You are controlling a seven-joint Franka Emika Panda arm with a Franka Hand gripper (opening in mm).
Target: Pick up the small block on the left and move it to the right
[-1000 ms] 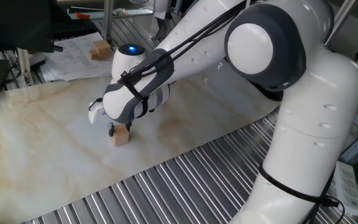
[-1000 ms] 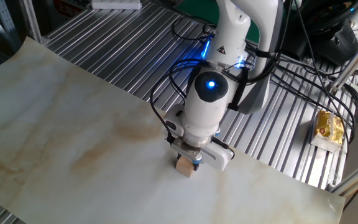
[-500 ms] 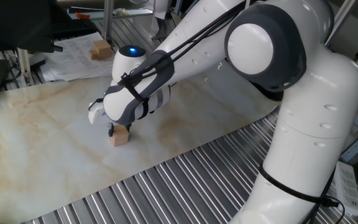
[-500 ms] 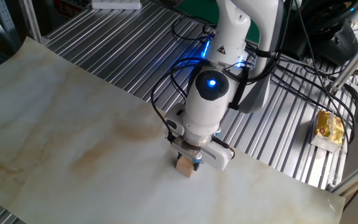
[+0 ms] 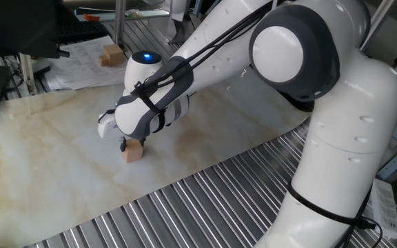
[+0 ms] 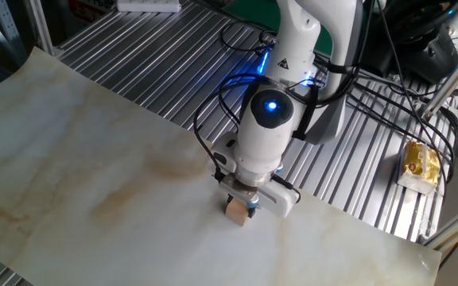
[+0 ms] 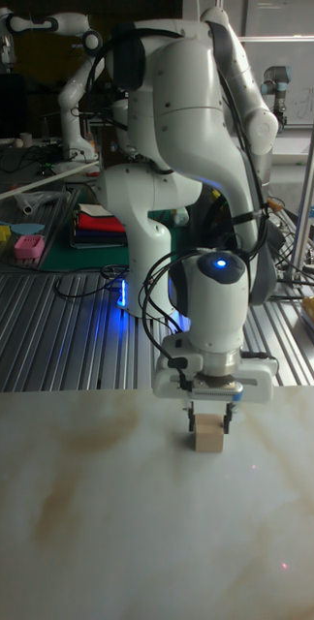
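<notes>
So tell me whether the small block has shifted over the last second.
No. The small block sits at the same spot beside the brown stain on the marble sheet, with the tool around it.

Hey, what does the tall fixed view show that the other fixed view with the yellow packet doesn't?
Only the tall fixed view shows a pink object on a side bench and a second robot arm in the background. Only the other fixed view shows the marble sheet's far corner. Both show the gripper down over the block on the marble sheet, and the arm's blue light.
</notes>
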